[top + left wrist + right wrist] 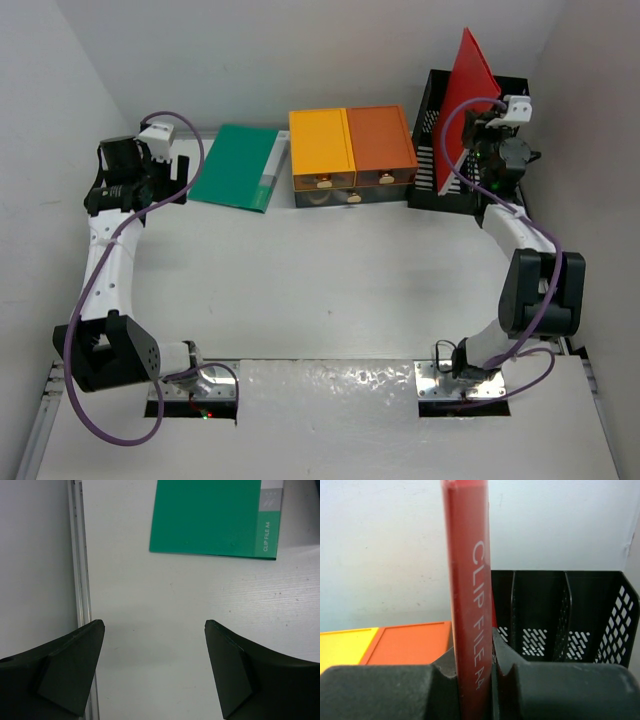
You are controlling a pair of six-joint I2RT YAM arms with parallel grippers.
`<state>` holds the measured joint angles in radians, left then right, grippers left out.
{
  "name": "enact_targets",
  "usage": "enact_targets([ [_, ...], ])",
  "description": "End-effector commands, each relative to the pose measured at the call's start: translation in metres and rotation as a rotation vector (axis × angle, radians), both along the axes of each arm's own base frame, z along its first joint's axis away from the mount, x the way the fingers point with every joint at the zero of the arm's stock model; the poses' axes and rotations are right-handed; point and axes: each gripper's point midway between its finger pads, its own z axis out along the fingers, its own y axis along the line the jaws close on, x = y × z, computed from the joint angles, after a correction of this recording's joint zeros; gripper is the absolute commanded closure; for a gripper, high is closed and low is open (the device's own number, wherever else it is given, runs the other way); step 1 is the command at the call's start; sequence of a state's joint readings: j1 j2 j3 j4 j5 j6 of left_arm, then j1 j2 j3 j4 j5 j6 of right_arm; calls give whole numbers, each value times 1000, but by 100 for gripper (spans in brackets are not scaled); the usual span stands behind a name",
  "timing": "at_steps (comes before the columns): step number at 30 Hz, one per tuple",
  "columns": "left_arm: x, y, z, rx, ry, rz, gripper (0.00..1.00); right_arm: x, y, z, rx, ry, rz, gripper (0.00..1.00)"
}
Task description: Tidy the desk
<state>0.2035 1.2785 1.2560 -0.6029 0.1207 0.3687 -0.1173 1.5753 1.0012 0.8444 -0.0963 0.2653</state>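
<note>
Right gripper point(476, 656) clamps a red clip file point(467, 570) at the left edge of the black mesh rack point(580, 611); left gripper point(154, 626) gapes over the desk point(170, 590).

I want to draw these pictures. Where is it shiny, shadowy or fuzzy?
Top view: glare on the crinkly silver sheet by the arm bases. Left wrist view: the green clip file is sharp, its print readable; a faint shadow lies on the desk between the fingers of the open left gripper. Right wrist view: the red clip file, pinched by the right gripper, looks slightly soft.
</note>
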Motion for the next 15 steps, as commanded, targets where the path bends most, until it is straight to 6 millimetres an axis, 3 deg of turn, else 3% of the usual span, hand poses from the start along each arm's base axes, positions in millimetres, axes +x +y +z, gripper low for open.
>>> enact_targets([
  [1,6,0,24,12,-74,-7,20,-11,5,71,-24,-202,-9,100],
  [15,4,2,18,21,-59,-6,20,-7,15,57,-76,-270,-24,100],
])
